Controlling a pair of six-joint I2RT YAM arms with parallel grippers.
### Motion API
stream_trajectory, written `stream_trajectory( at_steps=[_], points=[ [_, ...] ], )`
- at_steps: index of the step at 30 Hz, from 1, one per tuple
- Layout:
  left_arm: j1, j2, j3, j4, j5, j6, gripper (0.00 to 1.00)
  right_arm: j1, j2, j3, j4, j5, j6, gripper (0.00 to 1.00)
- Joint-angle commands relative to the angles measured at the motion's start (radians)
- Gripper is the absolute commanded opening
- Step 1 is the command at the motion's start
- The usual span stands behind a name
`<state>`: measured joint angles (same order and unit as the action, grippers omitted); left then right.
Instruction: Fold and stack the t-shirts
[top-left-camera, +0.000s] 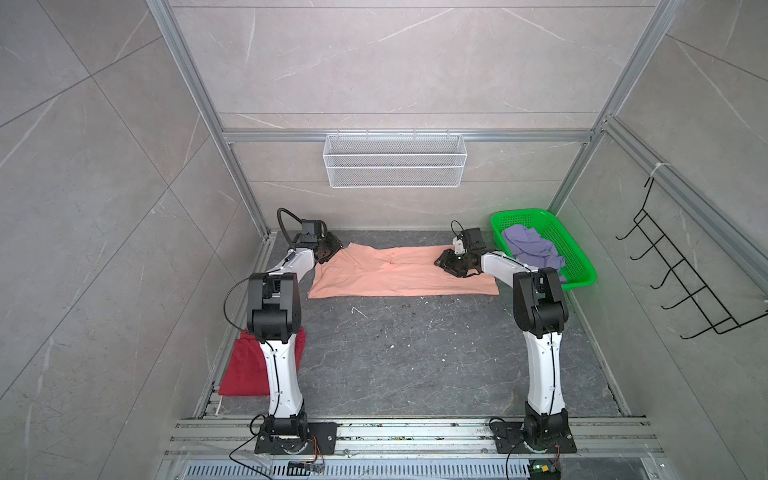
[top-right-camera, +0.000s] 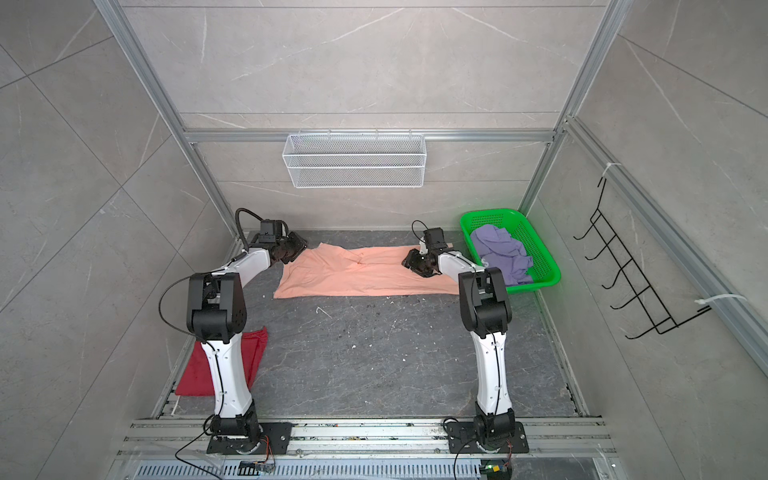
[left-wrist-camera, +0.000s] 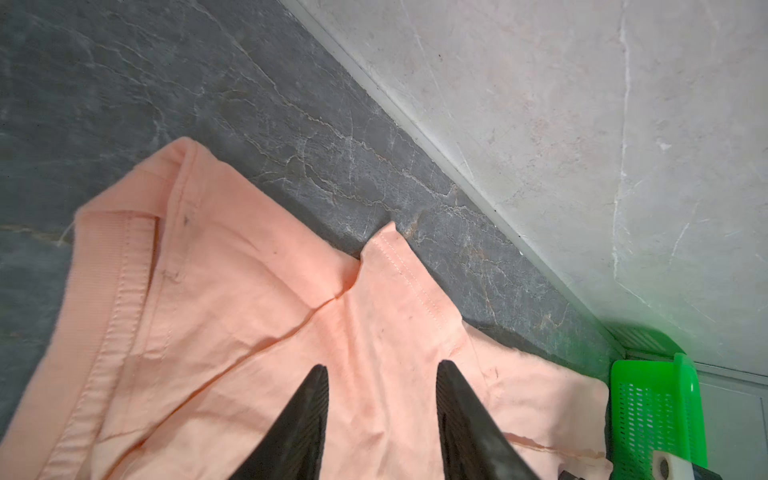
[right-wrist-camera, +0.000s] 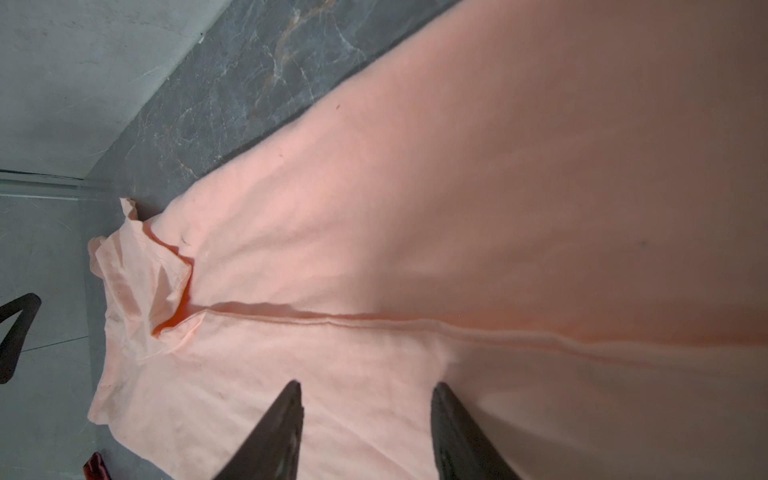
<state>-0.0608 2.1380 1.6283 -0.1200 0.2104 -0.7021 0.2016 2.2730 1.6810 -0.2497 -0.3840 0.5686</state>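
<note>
The peach-orange t-shirt (top-left-camera: 399, 276) (top-right-camera: 365, 276) lies flat along the back of the dark table, folded lengthwise, its print hidden. My left gripper (top-left-camera: 328, 251) (top-right-camera: 293, 249) (left-wrist-camera: 382, 368) hovers open over its left end by the collar, with cloth below the jaws and none between them. My right gripper (top-left-camera: 442, 262) (top-right-camera: 409, 262) (right-wrist-camera: 365, 384) stands open over the right part of the shirt (right-wrist-camera: 457, 208). The dark red t-shirt (top-left-camera: 241, 368) (top-right-camera: 193, 374) lies at the front left, partly behind the left arm. The lavender t-shirt (top-left-camera: 532, 249) (top-right-camera: 500, 249) is crumpled in the green basket (top-left-camera: 523, 212) (top-right-camera: 490, 212).
The green basket (left-wrist-camera: 652, 411) sits in the back right corner, beside the right arm. A white wire basket (top-left-camera: 395, 162) hangs on the back wall. A black wire rack (top-left-camera: 681, 266) hangs on the right wall. The back wall runs close behind the shirt.
</note>
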Motion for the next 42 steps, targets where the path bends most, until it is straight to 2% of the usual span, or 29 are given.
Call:
stream_trajectory(
  at_steps=[1,4,8,13,25,31,37,42],
  points=[
    [0.003,-0.047,-0.031,-0.052,-0.020,0.122,0.47,0.004,-0.058,-0.032,0.014,-0.010,0.013,0.52],
    [0.008,-0.050,-0.043,-0.097,-0.034,0.197,0.47,0.004,-0.070,-0.051,0.018,-0.011,0.012,0.52],
    [0.034,-0.034,-0.042,-0.125,-0.021,0.233,0.47,0.005,-0.080,-0.073,0.030,-0.016,0.018,0.52],
    [0.040,-0.043,-0.056,-0.205,-0.120,0.264,0.47,0.005,-0.095,-0.096,0.038,-0.012,0.021,0.52],
    [0.039,-0.180,-0.314,-0.178,-0.188,0.260,0.46,0.006,-0.083,-0.105,0.040,-0.001,0.021,0.52],
    [0.039,-0.303,-0.441,-0.148,-0.247,0.260,0.46,0.006,-0.083,-0.112,0.035,0.002,0.013,0.52],
    [0.059,-0.348,-0.475,-0.131,-0.245,0.276,0.44,0.006,-0.082,-0.124,0.047,0.000,0.018,0.52],
    [0.097,-0.295,-0.454,-0.106,-0.136,0.306,0.44,0.006,-0.084,-0.127,0.046,-0.001,0.014,0.52]
  ],
)
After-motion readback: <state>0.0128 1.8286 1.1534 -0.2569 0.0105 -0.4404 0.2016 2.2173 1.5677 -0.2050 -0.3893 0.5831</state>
